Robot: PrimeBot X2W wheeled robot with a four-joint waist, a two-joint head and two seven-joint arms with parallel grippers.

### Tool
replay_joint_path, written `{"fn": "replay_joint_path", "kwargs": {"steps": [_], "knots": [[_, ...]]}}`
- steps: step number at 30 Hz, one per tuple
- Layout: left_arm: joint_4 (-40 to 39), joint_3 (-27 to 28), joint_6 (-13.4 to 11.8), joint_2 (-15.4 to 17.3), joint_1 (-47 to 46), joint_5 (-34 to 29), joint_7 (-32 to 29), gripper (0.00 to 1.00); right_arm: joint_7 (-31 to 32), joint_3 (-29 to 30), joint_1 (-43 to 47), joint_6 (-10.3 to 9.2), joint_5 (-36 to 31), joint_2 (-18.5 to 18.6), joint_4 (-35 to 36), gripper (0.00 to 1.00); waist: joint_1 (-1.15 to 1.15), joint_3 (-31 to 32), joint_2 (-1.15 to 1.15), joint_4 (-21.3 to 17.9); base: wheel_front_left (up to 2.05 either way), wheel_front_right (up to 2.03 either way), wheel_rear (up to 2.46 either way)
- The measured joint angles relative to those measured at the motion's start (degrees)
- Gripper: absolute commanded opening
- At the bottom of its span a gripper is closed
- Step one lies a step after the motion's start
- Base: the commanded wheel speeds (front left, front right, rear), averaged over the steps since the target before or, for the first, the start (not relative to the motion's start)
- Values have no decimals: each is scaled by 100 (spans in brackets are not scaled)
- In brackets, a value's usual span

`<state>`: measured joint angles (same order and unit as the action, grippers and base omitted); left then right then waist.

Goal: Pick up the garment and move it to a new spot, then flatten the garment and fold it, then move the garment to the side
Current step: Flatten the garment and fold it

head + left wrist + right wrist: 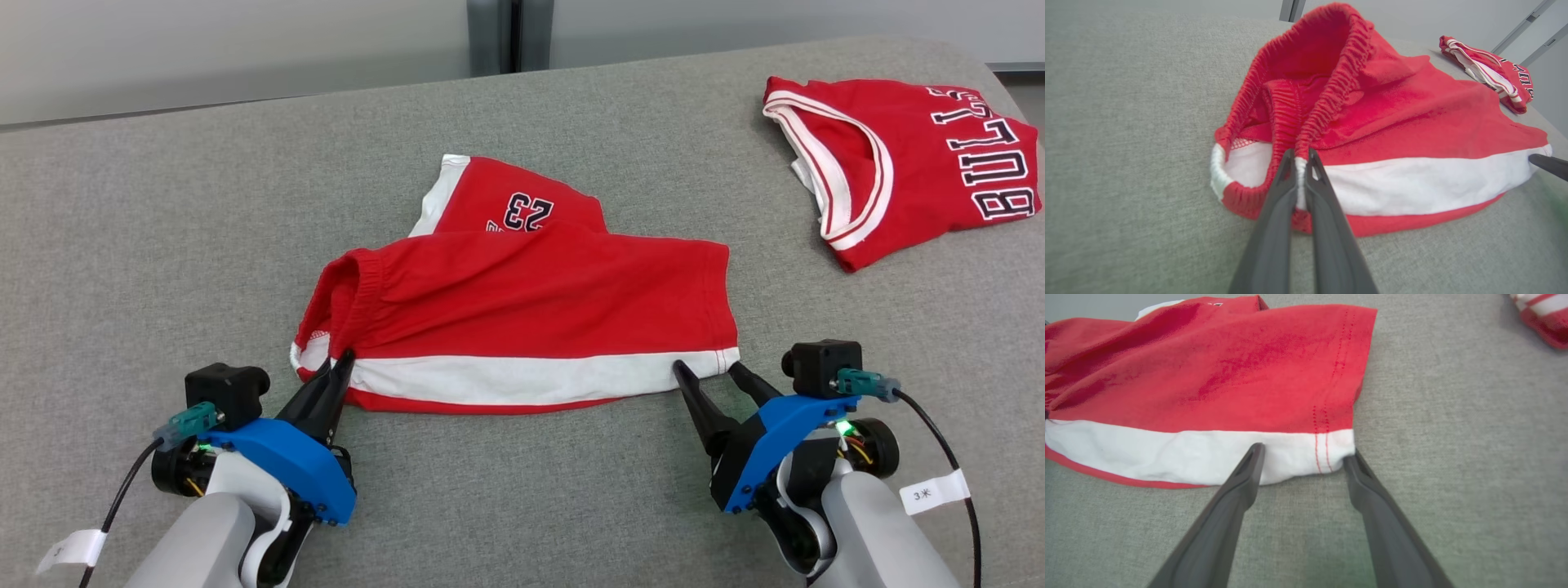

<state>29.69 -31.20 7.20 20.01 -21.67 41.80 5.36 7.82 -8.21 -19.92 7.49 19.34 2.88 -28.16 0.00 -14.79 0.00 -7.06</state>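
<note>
A grey cloth-covered bench carries everything. The red shorts lie spread near its middle, the elastic waistband at their left end, the leg hem at their right end, and a white stripe with a thin red edge along their near side. A second layer printed with "23" shows from under their far edge. Well apart from the shorts, beyond their right end, a folded red jersey with white trim and dark lettering rests on the bench.

At the shorts' near left corner, the left gripper has its jaws clenched on the gathered waistband, right where the white stripe meets the elastic; the waistband stands puckered up above the pinch. At the shorts' near right corner, the right gripper has its jaws spread wide, one fingertip against the white stripe, the other just beside the hem corner, grasping nothing.
</note>
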Motion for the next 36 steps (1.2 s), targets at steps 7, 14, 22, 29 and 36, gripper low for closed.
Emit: {"fn": "replay_joint_path", "kwargs": {"steps": [7,14,22,29,36], "knots": [[-49,-60,1,-22,49,42,181,0,-170,-114,-258,0,36,-7,-503,34,0,-13,0,106,0,0,0],[-204,-98,1,-107,149,278,435,0,-541,-143,-363,0,19,-5,-546,0,0,106,0,172,0,0,0],[-1725,138,1,-145,330,1284,791,0,-283,-275,-16,0,146,294,1380,0,-1,441,0,281,0,0,0],[-2987,337,-14,153,185,2131,105,0,726,205,283,0,-135,740,3500,0,-1,719,0,391,0,0,0],[-3901,555,-423,286,-450,2654,-671,0,1361,443,-183,0,-326,907,4798,0,-1,798,0,425,0,0,0]]}}
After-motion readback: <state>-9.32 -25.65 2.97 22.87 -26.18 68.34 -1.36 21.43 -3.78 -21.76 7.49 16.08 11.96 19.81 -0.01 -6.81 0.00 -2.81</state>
